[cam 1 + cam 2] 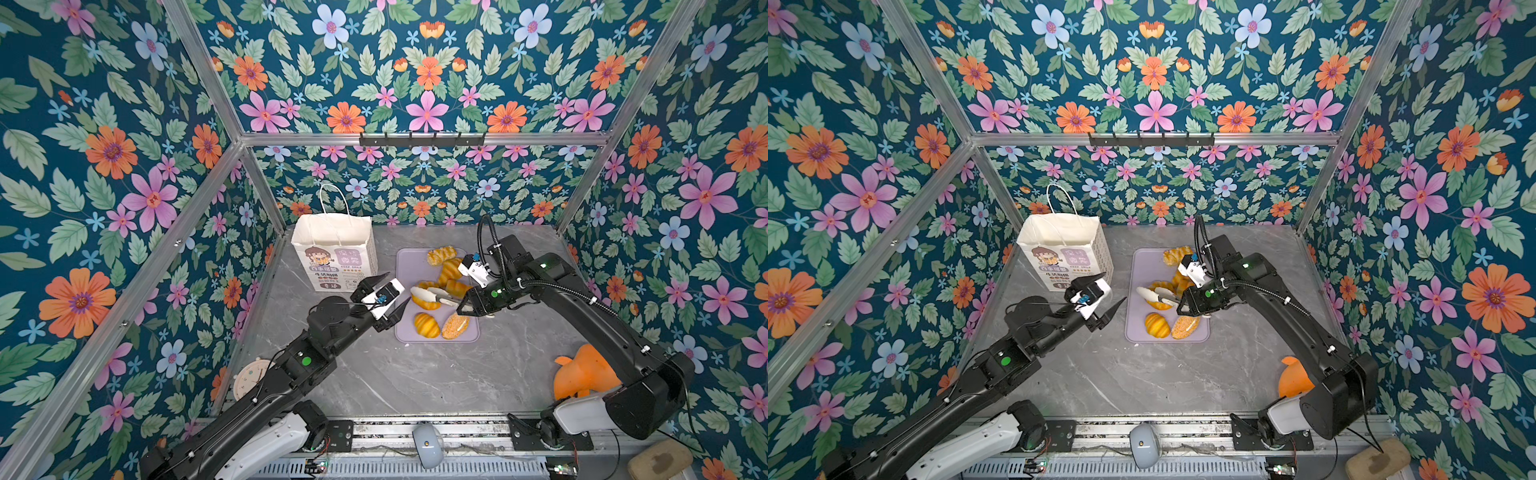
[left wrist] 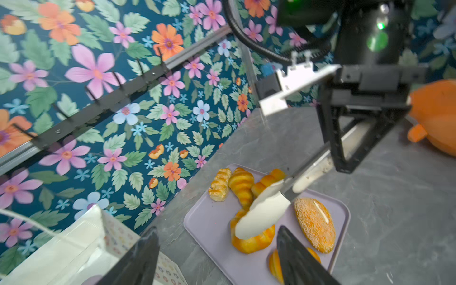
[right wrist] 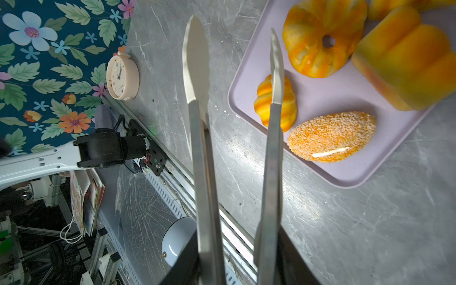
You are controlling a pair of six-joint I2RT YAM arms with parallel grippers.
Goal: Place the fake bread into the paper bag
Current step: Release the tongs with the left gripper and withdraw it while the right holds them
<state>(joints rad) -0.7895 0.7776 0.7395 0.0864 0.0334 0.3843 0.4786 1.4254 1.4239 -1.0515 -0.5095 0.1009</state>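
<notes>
Right hand (image 1: 466,306) clamps white-tipped metal tongs (image 3: 202,148), tips apart by glossy pumpkin-shaped toy bun (image 3: 313,49); left hand (image 1: 399,288) wide, empty, white paper bag (image 1: 332,245) far-left.

White-tipped tongs (image 2: 264,212) reach over a striped golden bun (image 2: 254,244) on the lilac tray (image 2: 209,222), near the paper bag (image 2: 74,241).

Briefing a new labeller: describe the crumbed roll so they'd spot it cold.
On the grey table, a lilac tray sits right of the white bag. The roll lies in the tray's corner nearest the robot, on its right, beside a striped croissant. It alone is an oval coated in pale crumbs, with a white slit.
</notes>
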